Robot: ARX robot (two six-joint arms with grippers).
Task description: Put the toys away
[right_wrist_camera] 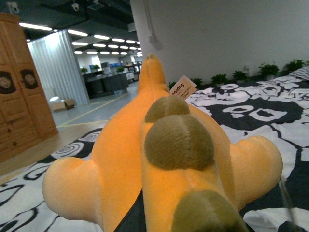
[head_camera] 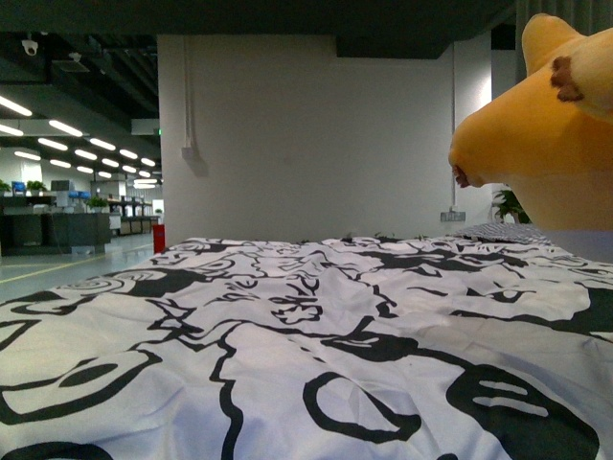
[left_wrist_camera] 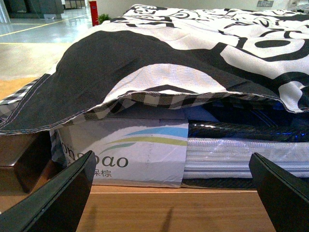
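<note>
Bed cover: a black-and-white patterned bed cover (head_camera: 287,316) spans the whole bed and hangs over at least one edge.
Under the cover: a wrapped mattress (left_wrist_camera: 241,157) and a printed carton (left_wrist_camera: 125,154) sit side by side on a wooden frame (left_wrist_camera: 169,208). Only the left wrist view shows them.
Wardrobe: a wooden wardrobe (right_wrist_camera: 19,96) stands on the floor beyond the bed's edge. It is seen in the right wrist view alone.
Plush toy, place: the yellow-orange plush toy (head_camera: 546,134) is high at the right edge of the bed, close to the front camera. It appears lifted clear of the cover. Its underside is cut off by the frame there, so contact cannot be ruled out.
Plush toy, handling: judged light, soft and compressible, and not fragile. The short pile should give fair friction. It would likely sag and swing if held by one end.
Hold point: the toy's thick middle, beside the row of olive spots (right_wrist_camera: 178,140). A limb would let it dangle.
Left gripper: the left gripper (left_wrist_camera: 171,164) is low, facing the bed's edge, with its fingers spread wide and nothing between them.
Right gripper: state cannot be told. The toy fills the right wrist view and hides the fingers.
Tag: a small card tag (right_wrist_camera: 182,88) stands up near the toy's far end. It is absent from the front view.
</note>
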